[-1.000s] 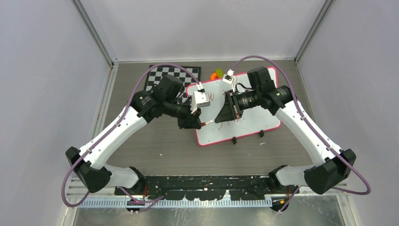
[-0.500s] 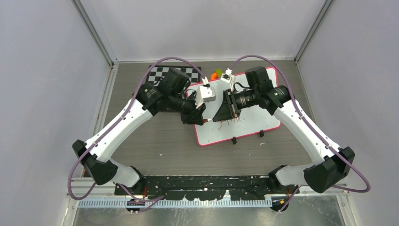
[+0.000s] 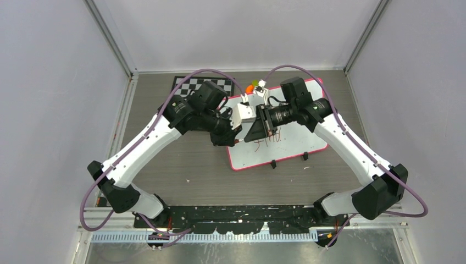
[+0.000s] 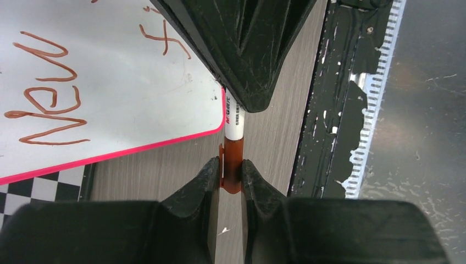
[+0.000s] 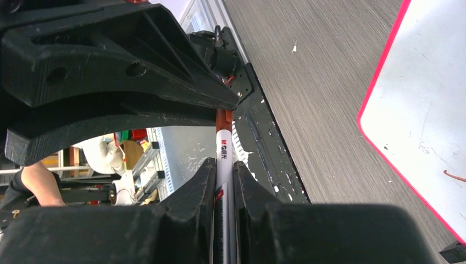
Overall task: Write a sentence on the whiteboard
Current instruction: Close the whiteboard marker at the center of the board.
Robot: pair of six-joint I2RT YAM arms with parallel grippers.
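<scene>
The whiteboard [image 3: 299,137] lies flat on the bench [image 3: 181,159], its long axis running across from left to right and slightly skewed, with its two black clips [image 3: 273,163] on the near long edge. Most of it sits under and beyond the right pincer [image 3: 247,139]; its left end is just beside the left pincer [image 3: 233,142].

The sentence [image 3: 273,137] is in thin reddish-brown strokes. In the left wrist view "New" [image 4: 49,91] reads sideways and the start of a second line [image 4: 159,36] shows to the right of it.

Between the two pincers, near the board's left near corner, a marker [image 4: 234,118] is held level, its long axis pointing from one pincer to the other. The left pincer [image 4: 232,165] is closed tight on the brown cap [image 4: 233,159]. The right pincer [image 5: 224,165] is clamped on the white barrel [image 5: 223,148], cap end pointing away from it.

Behind the left pincer lies a checkerboard [image 3: 189,85].
</scene>
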